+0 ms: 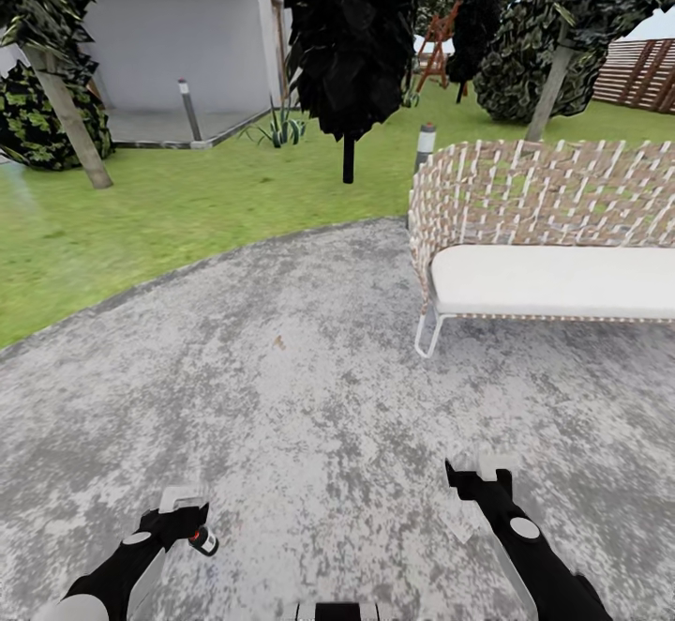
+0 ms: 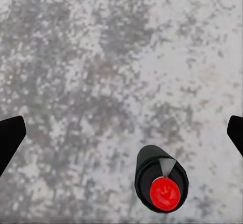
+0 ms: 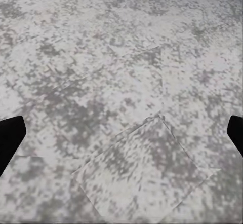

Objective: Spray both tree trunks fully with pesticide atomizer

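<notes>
The pesticide atomizer (image 1: 202, 540), a small dark bottle with a red top, stands upright on the grey mottled floor (image 1: 309, 396). It is just beside my left gripper (image 1: 183, 501). In the left wrist view I look down on the atomizer (image 2: 161, 179); my left gripper (image 2: 121, 133) is open above the paving, fingers wide apart and not touching the bottle. My right gripper (image 1: 480, 467) hangs open over bare paving (image 3: 121, 107), empty. Two trees stand on the lawn: one leaning trunk (image 1: 67, 119) at the far left, another trunk (image 1: 551, 88) behind the bench.
A woven bench (image 1: 544, 227) with a white cushion stands on the paving at the right. A dark conical tree (image 1: 349, 39) and two grey bollard lights (image 1: 189, 107) (image 1: 425, 145) stand on the lawn (image 1: 187, 199). A white building and a slatted fence (image 1: 642, 72) lie beyond.
</notes>
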### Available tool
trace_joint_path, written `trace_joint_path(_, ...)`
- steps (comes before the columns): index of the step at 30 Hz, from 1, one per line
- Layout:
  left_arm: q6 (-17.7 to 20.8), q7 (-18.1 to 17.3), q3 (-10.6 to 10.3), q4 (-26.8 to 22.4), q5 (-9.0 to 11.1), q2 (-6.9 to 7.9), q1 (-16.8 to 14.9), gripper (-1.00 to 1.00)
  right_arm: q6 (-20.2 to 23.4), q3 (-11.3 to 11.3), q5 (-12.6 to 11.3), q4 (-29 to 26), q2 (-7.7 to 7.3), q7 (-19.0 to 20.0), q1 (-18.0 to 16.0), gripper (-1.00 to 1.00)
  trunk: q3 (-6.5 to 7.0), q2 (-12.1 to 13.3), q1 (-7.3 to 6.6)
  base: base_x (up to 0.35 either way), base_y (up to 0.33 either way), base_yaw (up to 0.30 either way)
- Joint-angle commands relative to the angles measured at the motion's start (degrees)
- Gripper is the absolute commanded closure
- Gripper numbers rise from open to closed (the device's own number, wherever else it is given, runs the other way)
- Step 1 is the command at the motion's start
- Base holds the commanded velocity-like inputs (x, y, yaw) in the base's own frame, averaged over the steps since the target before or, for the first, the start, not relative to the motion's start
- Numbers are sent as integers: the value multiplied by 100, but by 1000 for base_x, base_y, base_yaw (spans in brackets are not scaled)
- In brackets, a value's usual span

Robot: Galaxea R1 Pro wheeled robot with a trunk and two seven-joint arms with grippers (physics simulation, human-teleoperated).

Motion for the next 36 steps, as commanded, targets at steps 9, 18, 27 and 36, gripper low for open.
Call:
trace_joint_path(9,-787,-5,15,55,-57,-19,6,-100,-20,-3,-6,3,0,2,-2,-100,-204,-13,19,0,0,0)
trace_joint_path(18,-831,-3,15,56,-69,-19,6,-100,-17,-2,-6,3,0,2,-2,-100,-205,-13,19,-57,0,-112)
trace_joint_path(27,-829,-5,15,56,-69,-19,6,-100,-17,-2,-6,3,0,2,-2,-100,-205,-13,19,-161,0,-26)
trace_joint_path(36,-845,-5,15,56,-72,-14,7,-100,-17,-2,-6,2,0,2,-2,-100,-228,-14,22,-7,0,-1)
